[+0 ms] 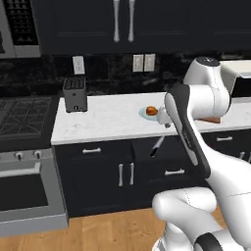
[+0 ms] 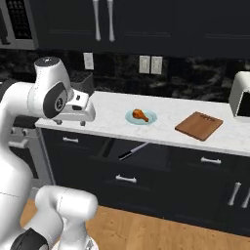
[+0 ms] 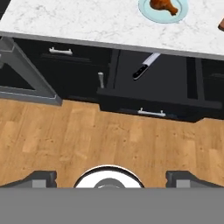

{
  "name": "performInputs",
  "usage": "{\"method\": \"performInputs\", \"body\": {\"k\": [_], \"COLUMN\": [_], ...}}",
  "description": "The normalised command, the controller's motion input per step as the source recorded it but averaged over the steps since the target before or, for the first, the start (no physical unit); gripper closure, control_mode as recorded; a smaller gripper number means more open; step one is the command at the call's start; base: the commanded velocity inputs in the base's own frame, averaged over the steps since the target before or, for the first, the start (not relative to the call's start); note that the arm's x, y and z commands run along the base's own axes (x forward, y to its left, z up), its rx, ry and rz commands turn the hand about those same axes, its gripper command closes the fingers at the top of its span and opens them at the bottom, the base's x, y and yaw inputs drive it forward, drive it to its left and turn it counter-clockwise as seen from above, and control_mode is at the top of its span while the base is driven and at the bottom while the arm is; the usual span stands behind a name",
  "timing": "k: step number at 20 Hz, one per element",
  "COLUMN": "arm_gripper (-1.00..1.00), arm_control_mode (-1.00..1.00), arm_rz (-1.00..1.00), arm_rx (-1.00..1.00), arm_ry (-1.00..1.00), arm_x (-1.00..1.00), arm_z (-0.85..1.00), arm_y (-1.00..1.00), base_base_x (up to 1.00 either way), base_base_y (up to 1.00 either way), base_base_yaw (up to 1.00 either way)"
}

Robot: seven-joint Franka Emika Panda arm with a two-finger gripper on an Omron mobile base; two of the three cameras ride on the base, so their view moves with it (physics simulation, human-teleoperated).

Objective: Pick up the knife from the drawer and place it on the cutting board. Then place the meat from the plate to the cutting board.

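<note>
The wide black drawer (image 3: 154,112) stands pulled out below the white counter, and the knife (image 3: 144,66) lies slantwise in its dark interior, black handle toward the floor. It also shows as the knife (image 2: 133,151) and knife (image 1: 156,146). The meat (image 2: 140,114) rests on the pale plate (image 2: 150,118) on the counter above the drawer. To the right of the plate lies the reddish-brown cutting board (image 2: 199,125). My gripper (image 3: 112,178) hangs open and empty, high up and back from the drawer, over the wooden floor.
A toaster (image 1: 75,94) stands on the counter's left end, beside the stove (image 1: 22,117) and the oven (image 1: 24,181). A white appliance (image 2: 241,97) sits at the counter's right. Narrower closed drawers (image 3: 61,51) flank the open one.
</note>
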Motion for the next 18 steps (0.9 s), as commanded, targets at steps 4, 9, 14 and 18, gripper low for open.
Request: {"method": "performInputs", "body": {"k": [4,9,14,18], "arm_gripper": [-1.00,-1.00,-1.00,-1.00], "arm_control_mode": [1.00,1.00,1.00,1.00], "arm_rz": [0.00,0.00,0.00,0.00], "arm_rx": [0.00,0.00,0.00,0.00], "arm_ry": [0.00,0.00,0.00,0.00], "arm_x": [0.00,0.00,0.00,0.00], "arm_z": [0.00,0.00,0.00,0.00], "arm_y": [0.00,0.00,0.00,0.00], "base_base_x": [0.29,0.31,0.48,0.97], "base_base_y": [-1.00,-1.00,-0.99,-0.64], "base_base_yaw": [0.18,0.20,0.28,0.42]}}
